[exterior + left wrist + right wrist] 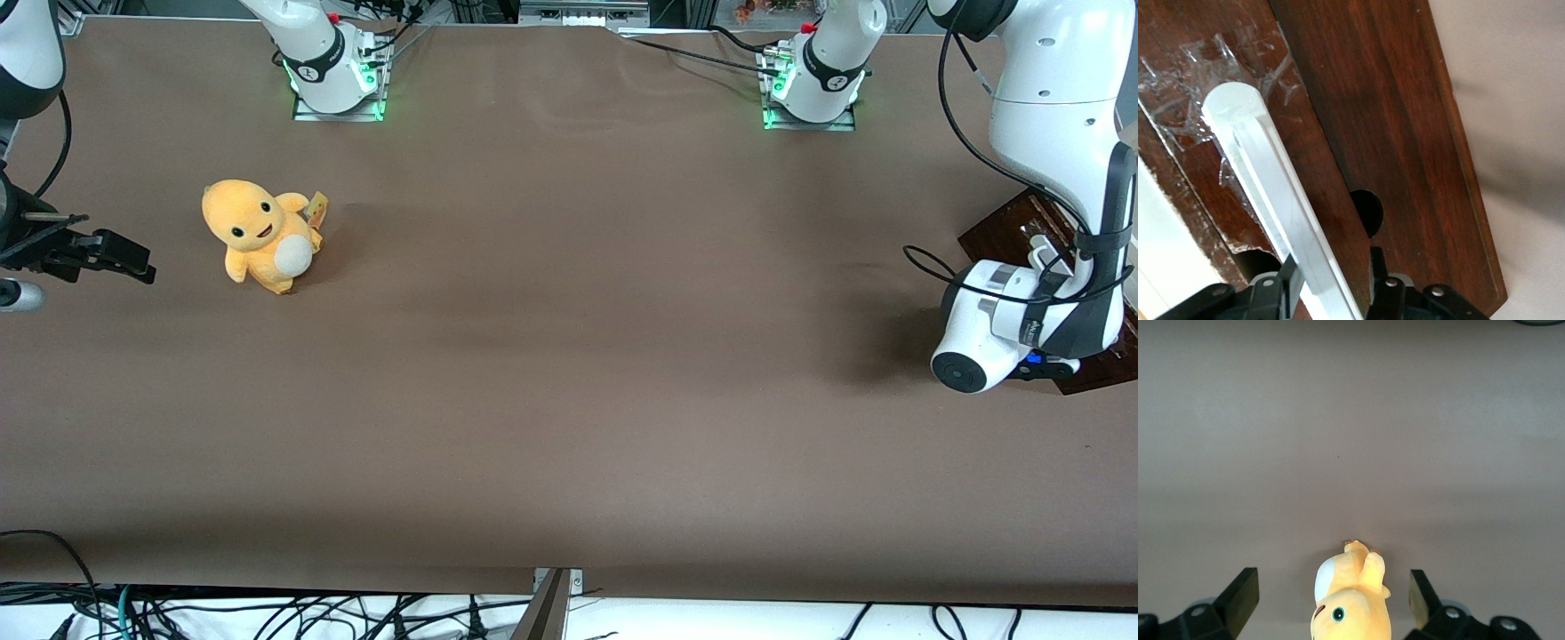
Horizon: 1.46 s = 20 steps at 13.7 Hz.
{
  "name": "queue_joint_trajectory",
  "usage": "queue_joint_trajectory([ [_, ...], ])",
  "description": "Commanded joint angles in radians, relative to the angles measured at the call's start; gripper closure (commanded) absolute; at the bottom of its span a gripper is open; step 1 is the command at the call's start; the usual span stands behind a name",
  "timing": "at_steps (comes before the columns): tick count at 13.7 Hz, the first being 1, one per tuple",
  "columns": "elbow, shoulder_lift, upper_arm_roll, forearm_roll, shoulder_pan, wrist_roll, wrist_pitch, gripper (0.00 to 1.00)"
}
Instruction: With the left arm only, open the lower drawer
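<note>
At the working arm's end of the bench [569, 356], the small dark wood cabinet [1005, 233] sits mostly hidden under the left arm [1049, 116], which bends down over it. Only slivers of its reddish-brown wood show past the arm's wrist in the front view.

The wrist view gives the detail. The lower drawer [1391, 113] fills it as a dark reddish-brown panel, and its white bar handle [1281, 207] runs across that panel and down between the two black fingers [1281, 283] of the hand [1331, 293]. One finger stands on each side of the bar, close against it, so the hand looks pinched on the handle or very nearly so; whether both pads truly bear on it cannot be read for certain. Scuffed clear tape [1198, 87] lies on the wood around the handle's end, and a round hole [1368, 212] shows in the drawer front just beside the handle.

Judged from this, the reach is done and the grasp is the step in hand, with the pull not yet evident: no gap around the drawer can be made out. The next move calls for a firm pinch, then a straight draw away from the cabinet along the drawer's own slide, kept level so the bar does not slip from the fingers.

A yellow plush toy [262, 236] sits well away from the cabinet, toward the parked arm's end.
</note>
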State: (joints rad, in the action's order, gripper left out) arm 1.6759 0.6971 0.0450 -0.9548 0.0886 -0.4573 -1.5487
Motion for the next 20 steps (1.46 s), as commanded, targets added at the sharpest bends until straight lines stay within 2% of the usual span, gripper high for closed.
queue_joint_trajectory([
  [1, -0.013, 0.013, 0.003, -0.036, -0.007, 0.0, 0.022, 0.65],
  [9, -0.042, 0.035, 0.003, -0.039, -0.021, 0.029, 0.041, 0.87],
  [20, -0.088, 0.07, 0.001, -0.024, -0.098, 0.031, 0.058, 0.86],
])
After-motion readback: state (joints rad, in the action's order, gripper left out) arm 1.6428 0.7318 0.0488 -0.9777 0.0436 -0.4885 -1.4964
